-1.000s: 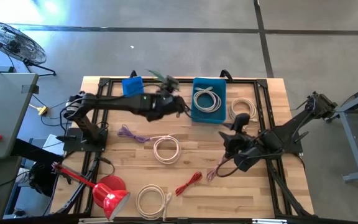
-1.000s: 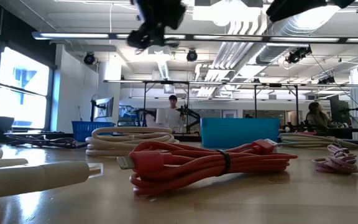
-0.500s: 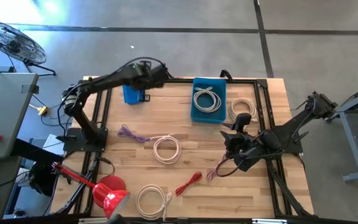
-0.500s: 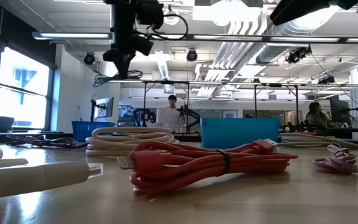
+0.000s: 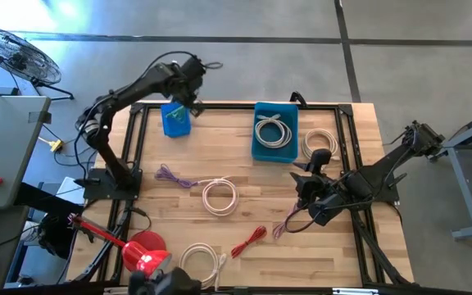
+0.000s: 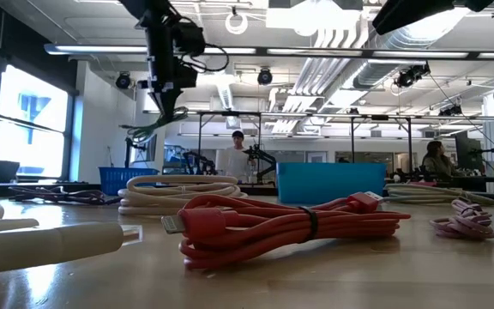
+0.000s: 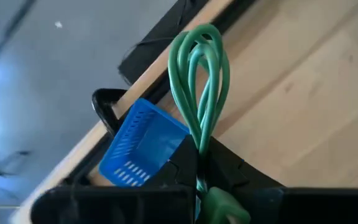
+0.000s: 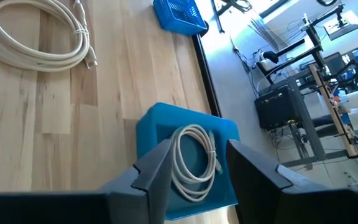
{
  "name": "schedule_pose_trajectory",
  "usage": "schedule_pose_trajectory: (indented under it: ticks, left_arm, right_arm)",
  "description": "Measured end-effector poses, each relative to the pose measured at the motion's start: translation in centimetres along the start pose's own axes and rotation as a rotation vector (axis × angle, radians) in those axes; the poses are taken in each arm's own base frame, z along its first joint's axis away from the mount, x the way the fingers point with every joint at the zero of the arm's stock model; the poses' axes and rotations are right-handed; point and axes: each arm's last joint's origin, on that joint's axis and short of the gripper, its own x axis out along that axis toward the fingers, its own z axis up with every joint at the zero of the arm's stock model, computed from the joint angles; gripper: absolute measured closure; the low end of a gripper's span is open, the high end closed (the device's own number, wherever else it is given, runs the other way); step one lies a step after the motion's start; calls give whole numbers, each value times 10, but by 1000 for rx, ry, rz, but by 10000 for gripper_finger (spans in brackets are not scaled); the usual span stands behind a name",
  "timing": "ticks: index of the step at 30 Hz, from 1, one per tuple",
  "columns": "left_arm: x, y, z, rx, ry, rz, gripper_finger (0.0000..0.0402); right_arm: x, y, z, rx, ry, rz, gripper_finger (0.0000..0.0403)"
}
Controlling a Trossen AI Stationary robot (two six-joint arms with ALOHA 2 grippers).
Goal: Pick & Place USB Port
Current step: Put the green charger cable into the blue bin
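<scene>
My left gripper (image 5: 188, 92) is raised over the table's far left corner, shut on a bundled green cable (image 7: 197, 81). The cable also shows hanging in the low view (image 6: 153, 124). Just below it stands a small blue mesh basket (image 5: 175, 120) (image 7: 138, 149) by the table's far edge. My right gripper (image 5: 311, 170) (image 8: 194, 180) is open and holds nothing. It hovers on the near side of a blue bin (image 5: 262, 147) (image 8: 151, 127) that contains a coiled white cable (image 8: 194, 158). My left gripper pinches the green cable between its two fingers, at one end of the bundle (image 7: 201, 140). The looped end (image 7: 199, 37) sticks out past the fingertips. The cable is lifted clear of the table and hangs below the gripper (image 6: 166, 86) in the low view.
White cable coils lie by the bin (image 5: 319, 141), at mid-table (image 5: 220, 197) and at the near edge (image 5: 199, 262). A purple cable (image 5: 174, 176), a red cable (image 5: 248, 242) and a pink cable (image 5: 289, 221) lie on the wood. A red object (image 5: 142, 254) stands at the near left corner.
My left arm has swung from beside the blue bin toward the table's far left corner, carrying the green cable in the air. It now hangs over the small blue basket. My right arm has kept still.
</scene>
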Motion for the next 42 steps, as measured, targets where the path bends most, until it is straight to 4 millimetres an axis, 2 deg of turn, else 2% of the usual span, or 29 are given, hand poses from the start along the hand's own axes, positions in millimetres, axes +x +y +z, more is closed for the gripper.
schedule_pose_trajectory:
  ticks: [4,8,12,21,32,38,42]
  left_arm:
    - [7,11,2,-104,8,-30,394]
    - [14,14,4,-185,11,-66,394]
    - [16,12,6,-245,12,-94,393]
    - [16,7,7,-263,10,-163,393]
    - [16,7,7,-290,18,-183,392]
    - [-3,3,18,-178,-61,-248,392]
    - [-30,-5,29,-70,-151,-278,392]
  right_arm:
    - [0,1,-1,9,13,37,263]
    - [1,3,-2,22,28,82,263]
    - [7,11,-13,-6,48,83,263]
    - [23,32,-40,-55,80,87,263]
    - [25,35,-42,-44,80,114,263]
    - [25,35,-41,-49,77,112,263]
    - [25,36,-39,-59,63,116,263]
